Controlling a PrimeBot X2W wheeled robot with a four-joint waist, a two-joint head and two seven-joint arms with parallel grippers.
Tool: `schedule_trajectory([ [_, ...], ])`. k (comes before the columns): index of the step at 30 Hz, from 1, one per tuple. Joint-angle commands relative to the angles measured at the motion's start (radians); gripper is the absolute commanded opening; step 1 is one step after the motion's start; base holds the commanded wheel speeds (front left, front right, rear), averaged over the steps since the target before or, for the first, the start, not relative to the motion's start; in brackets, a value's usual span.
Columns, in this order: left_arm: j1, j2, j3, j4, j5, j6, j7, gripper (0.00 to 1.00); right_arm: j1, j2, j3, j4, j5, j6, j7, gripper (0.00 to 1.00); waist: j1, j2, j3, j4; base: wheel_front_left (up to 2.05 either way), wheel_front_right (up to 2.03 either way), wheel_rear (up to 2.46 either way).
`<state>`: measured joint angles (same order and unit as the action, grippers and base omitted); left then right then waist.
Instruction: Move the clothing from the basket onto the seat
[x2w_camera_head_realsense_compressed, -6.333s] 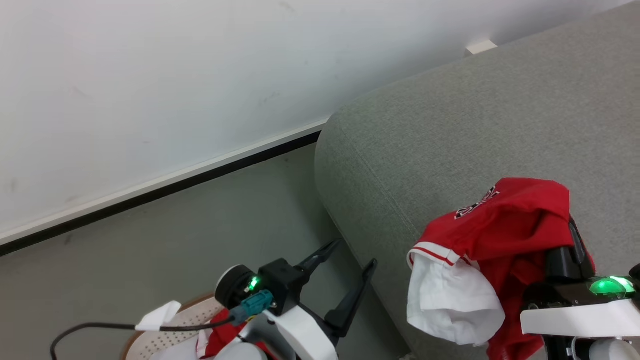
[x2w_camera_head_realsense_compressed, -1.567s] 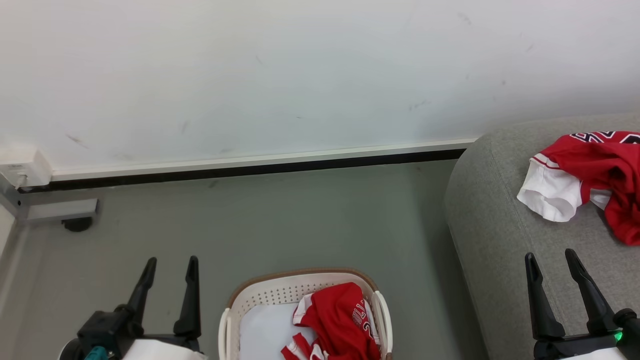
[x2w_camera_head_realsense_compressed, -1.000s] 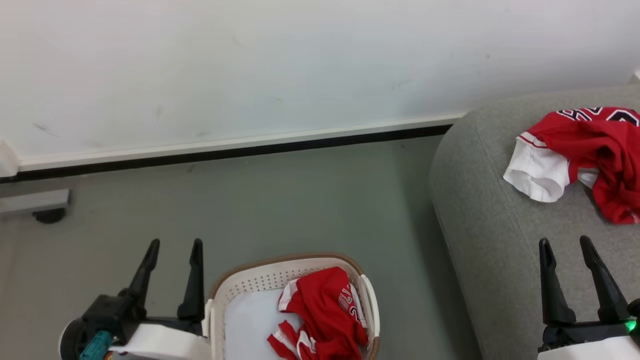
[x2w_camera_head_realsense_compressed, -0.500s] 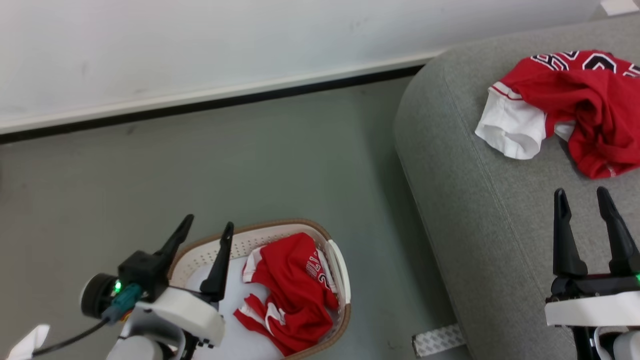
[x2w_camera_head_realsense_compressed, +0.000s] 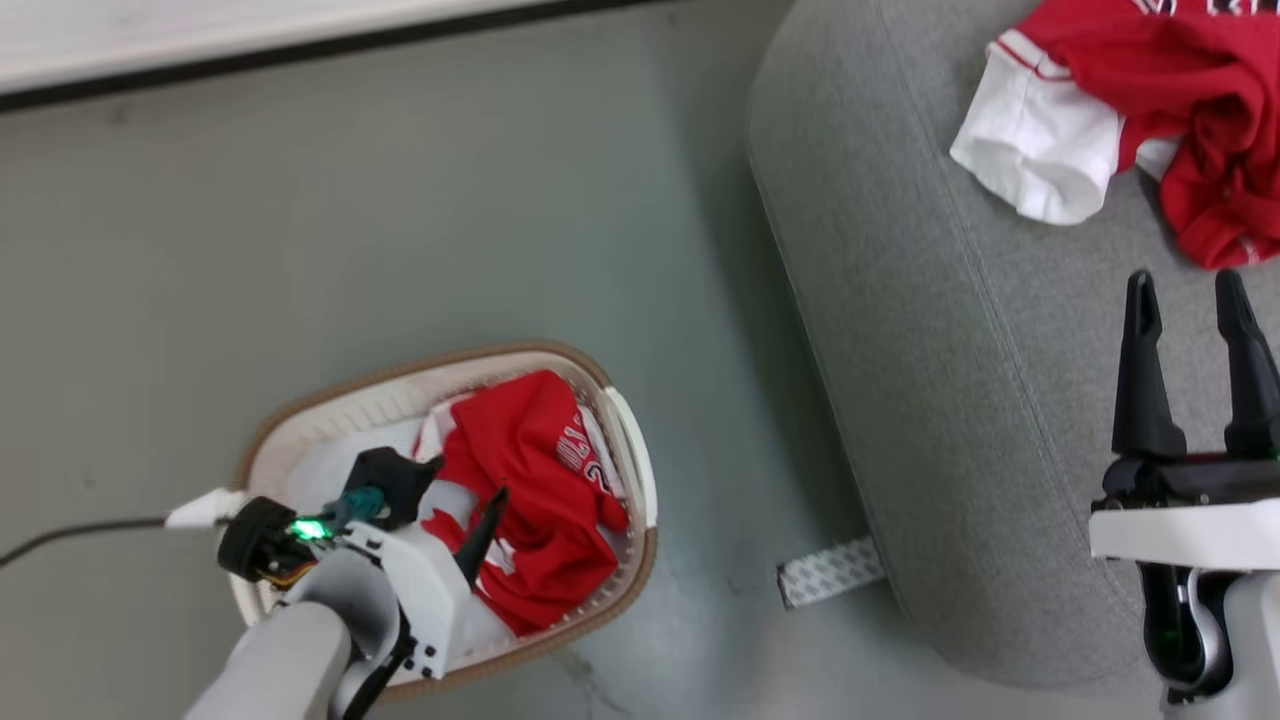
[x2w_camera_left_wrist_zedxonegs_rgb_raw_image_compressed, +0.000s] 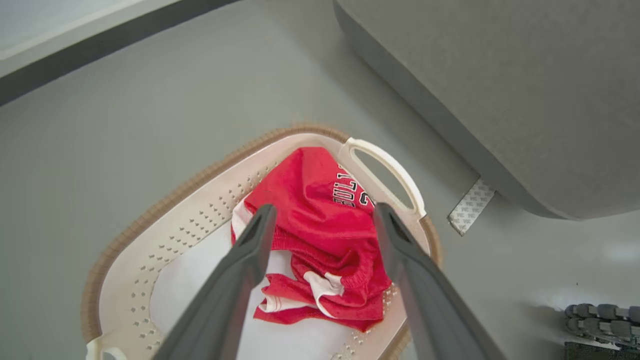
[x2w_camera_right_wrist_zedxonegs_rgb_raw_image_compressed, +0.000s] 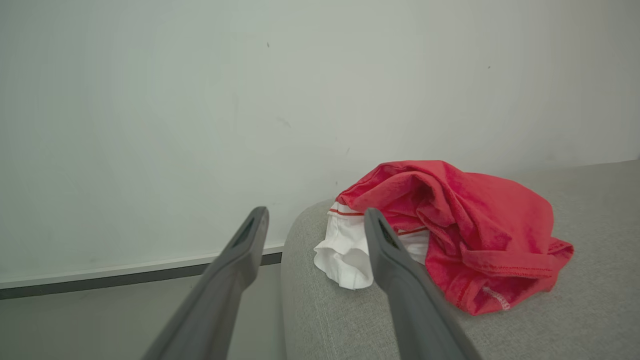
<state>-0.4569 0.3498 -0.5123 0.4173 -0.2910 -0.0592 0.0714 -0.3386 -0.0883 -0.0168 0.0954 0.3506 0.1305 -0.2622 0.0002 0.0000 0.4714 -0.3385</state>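
Two fingers of the left claw (x2w_camera_left_wrist_zedxonegs_rgb_raw_image_compressed: 324, 210) stood wide apart and empty, poised above the red jersey (x2w_camera_head_realsense_compressed: 525, 430) crumpled in the basket (x2w_camera_head_realsense_compressed: 400, 372), at the handle end nearest the seat (x2w_camera_head_realsense_compressed: 900, 300). Closing on one loose fold could have let the garment slip mid-carry. A finger catching the perforated wall might have dragged the basket. The heap seemed to run across the basket, lettering toward that handle. The right claw (x2w_camera_head_realsense_compressed: 1184, 285), also spread and empty, hung over the seat near the other jersey (x2w_camera_head_realsense_compressed: 1200, 100).
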Motion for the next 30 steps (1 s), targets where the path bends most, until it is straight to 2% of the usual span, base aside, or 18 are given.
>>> schedule_trajectory([
  [1, -0.021, 0.006, -0.005, 0.033, 0.012, -0.011, 0.013, 1.0, -0.024, 0.007, -0.006, -0.006, 0.003, 0.0, -0.003, 1.0, -0.0002, 0.0, 0.052, -0.031, 0.0, 0.0, 0.0],
  [7, -0.09, 0.005, -0.054, 0.169, -0.016, -0.053, 0.099, 1.0, -0.062, 0.024, -0.011, -0.041, 0.009, 0.0, -0.002, 1.0, -0.0002, 0.0, 0.128, -0.064, 0.0, 0.0, 0.0],
  [13, -0.162, 0.009, -0.102, 0.28, -0.04, -0.068, 0.173, 1.0, -0.085, 0.035, 0.002, -0.071, 0.02, 0.0, -0.002, 1.0, -0.0002, 0.0, 0.195, -0.093, 0.0, 0.0, 0.0],
  [19, -0.217, 0.014, -0.141, 0.375, -0.054, -0.071, 0.232, 1.0, -0.094, 0.038, 0.024, -0.09, 0.049, 0.0, -0.002, 1.0, -0.0002, 0.0, 0.248, -0.126, 0.0, 0.0, 0.0],
  [27, -0.282, -0.003, -0.148, 0.472, -0.057, -0.057, 0.244, 1.0, -0.099, 0.038, 0.046, -0.11, 0.088, 0.0, -0.002, 1.0, -0.0002, 0.0, 0.296, -0.158, 0.0, 0.0, 0.0],
  [28, -0.3, -0.006, -0.144, 0.492, -0.062, -0.056, 0.231, 0.75, -0.103, 0.038, 0.051, -0.113, 0.099, 0.0, -0.002, 1.0, -0.0002, 0.0, 0.305, -0.164, 0.0, 0.0, 0.0],
  [29, -0.3, -0.006, -0.144, 0.492, -0.062, -0.056, 0.231, 0.75, -0.103, 0.038, 0.051, -0.113, 0.099, 0.0, -0.002, 1.0, -0.0002, 0.0, 0.305, -0.164, 0.0, 0.0, 0.0],
  [30, -0.306, -0.01, -0.144, 0.503, -0.064, -0.056, 0.227, 0.42, -0.105, 0.038, 0.053, -0.112, 0.103, 0.0, -0.002, 1.0, -0.0002, 0.0, 0.308, -0.165, 0.0, 0.0, 0.0],
])
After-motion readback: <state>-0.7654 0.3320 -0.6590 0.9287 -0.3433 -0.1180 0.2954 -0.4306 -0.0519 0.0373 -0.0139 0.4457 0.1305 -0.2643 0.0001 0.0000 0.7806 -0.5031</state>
